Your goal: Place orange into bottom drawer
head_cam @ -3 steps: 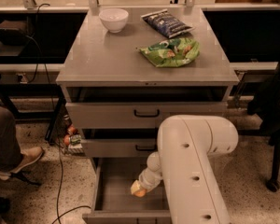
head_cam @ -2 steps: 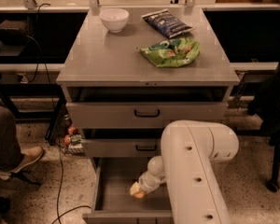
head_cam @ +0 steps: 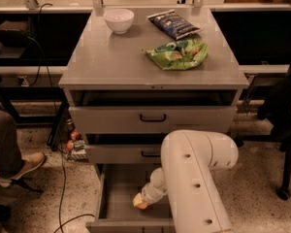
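Speckled lab floor, grey cabinet (head_cam: 116,62) in the middle, all three drawers pulled out some, the bottom drawer (head_cam: 117,193) furthest. Compared with a second earlier, the gripper (head_cam: 141,200) had dipped a touch lower and nearer the drawer's front, and the orange (head_cam: 141,206) went with it. The orange sat right at the gripper's tip, inside the drawer walls, low over the grey floor. Couldn't tell how the jaws stood, since the wrist covered them from this angle. My read: it was basically at the drop spot, so backing out once the orange was free was what remained.

Other stuff: a white bowl (head_cam: 119,20), a dark snack bag (head_cam: 174,23) and a green chip bag (head_cam: 177,55) on top, well away from the action. Some small reddish round things (head_cam: 72,141) sat on the floor by the cabinet's left side, plus a cable (head_cam: 63,188) and somebody's shoe (head_cam: 26,164).

Only real obstacle I saw was the middle drawer (head_cam: 121,154) overhanging the back of the bottom one, so the arm (head_cam: 194,178) would've needed to pull out forward, not straight up.
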Robot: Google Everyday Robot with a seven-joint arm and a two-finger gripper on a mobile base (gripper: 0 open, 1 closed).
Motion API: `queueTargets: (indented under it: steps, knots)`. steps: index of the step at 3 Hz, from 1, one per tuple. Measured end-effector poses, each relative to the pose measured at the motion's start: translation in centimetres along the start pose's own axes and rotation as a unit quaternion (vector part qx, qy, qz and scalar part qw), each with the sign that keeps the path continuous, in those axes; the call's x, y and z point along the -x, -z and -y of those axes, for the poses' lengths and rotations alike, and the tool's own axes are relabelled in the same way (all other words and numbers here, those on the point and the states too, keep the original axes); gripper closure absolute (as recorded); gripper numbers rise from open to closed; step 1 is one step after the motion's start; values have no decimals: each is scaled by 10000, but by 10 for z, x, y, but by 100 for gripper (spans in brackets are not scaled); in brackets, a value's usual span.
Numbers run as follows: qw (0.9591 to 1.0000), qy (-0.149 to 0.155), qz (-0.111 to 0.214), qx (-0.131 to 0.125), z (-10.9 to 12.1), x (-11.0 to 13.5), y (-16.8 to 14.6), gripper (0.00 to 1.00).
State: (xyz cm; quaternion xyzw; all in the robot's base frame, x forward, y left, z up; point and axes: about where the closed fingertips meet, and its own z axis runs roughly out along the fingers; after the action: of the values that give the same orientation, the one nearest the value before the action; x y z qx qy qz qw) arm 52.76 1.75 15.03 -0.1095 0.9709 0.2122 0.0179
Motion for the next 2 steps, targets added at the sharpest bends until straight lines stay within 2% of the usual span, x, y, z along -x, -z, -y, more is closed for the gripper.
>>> queueTargets:
  steps: [1, 2]
  knots:
    - [9999, 59, -88, -44, -3, -3, -13, 31]
    - [9998, 141, -123, -81, -6, -2, -19, 1]
